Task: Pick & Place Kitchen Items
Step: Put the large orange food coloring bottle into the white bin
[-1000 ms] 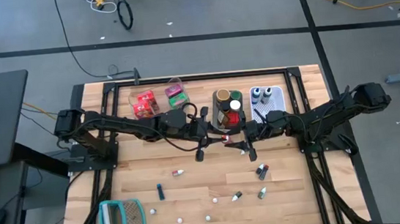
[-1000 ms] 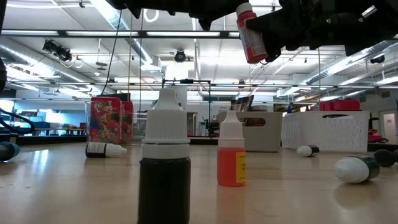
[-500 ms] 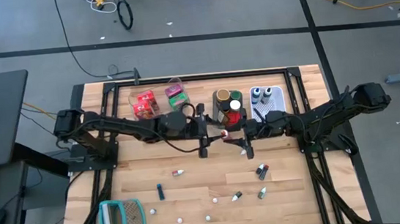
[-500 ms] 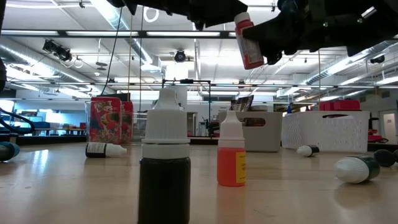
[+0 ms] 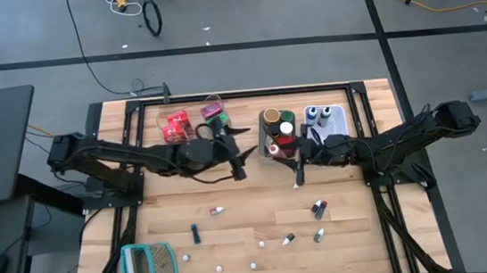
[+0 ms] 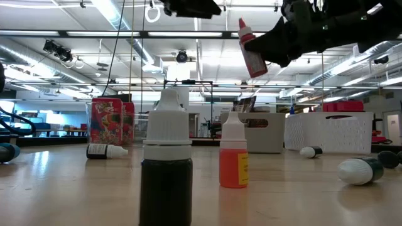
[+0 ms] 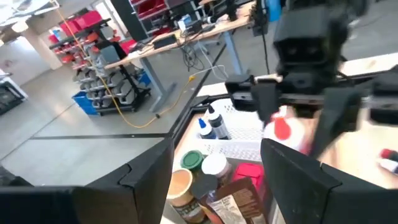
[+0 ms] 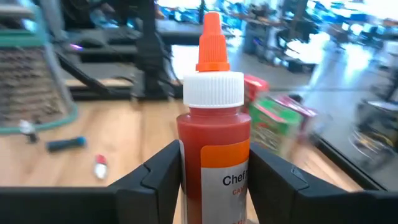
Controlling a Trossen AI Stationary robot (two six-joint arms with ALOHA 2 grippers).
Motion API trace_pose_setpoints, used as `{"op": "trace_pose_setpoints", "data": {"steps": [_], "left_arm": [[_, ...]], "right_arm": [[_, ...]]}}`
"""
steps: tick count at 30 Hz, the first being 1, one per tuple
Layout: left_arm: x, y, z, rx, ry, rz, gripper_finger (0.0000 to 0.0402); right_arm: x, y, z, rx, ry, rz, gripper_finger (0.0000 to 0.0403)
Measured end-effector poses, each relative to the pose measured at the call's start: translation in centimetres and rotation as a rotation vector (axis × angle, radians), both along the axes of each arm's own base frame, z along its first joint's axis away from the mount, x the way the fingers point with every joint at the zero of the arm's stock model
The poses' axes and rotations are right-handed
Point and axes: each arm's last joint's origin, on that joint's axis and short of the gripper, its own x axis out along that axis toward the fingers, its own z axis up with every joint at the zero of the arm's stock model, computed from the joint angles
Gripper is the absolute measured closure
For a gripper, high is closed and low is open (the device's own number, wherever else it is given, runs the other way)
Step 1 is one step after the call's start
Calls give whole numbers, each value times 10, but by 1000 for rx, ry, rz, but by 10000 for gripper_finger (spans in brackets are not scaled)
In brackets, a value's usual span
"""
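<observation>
The red bottle (image 5: 298, 154) with the orange nozzle sits in your right pincer (image 5: 299, 156), held above the counter (image 5: 234, 227) just in front of the grey bin (image 5: 277, 131) of jars; in the high view your left pincer (image 5: 239, 159) hangs apart from it, on the side of the clear bin (image 5: 195, 121) with the red and green packets, and small bottles lie scattered on the near half of the counter, with a teal-and-white holder (image 5: 148, 265) at the near left corner. In the low view you see the red bottle (image 6: 251, 49) tilted, high in the air, gripped around its middle by the right pincer (image 6: 276, 44), with a dark bottle (image 6: 166, 166) and an orange bottle (image 6: 233, 150) standing upright on the counter in front. In the left wrist view your left pincer (image 7: 217, 168) stands wide with nothing between its fingers, looking toward the right pincer (image 7: 292, 121) and the red bottle (image 7: 283, 134) beyond the jars. In the right wrist view the red bottle (image 8: 214, 134) stands upright between the two fingers (image 8: 158, 174), which press on its sides.
</observation>
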Motion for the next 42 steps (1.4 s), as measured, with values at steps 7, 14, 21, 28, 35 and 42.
{"op": "trace_pose_setpoints", "data": {"steps": [7,14,21,28,35,42], "left_arm": [[-33,3,24,-44,8,6,150],[-56,6,33,-147,19,34,150],[-58,7,25,-158,47,41,150],[-57,6,24,-161,41,41,150],[-55,6,29,-166,-13,30,150],[-55,5,28,-171,-9,5,150]], "right_arm": [[-10,-7,-3,-2,85,-225,236],[-33,-13,4,-40,140,-509,236],[-63,-20,-10,-24,256,-802,236],[-70,-34,-25,125,263,-962,235],[-56,-42,-39,173,315,-952,235],[-44,-44,-57,84,332,-1035,240]]}}
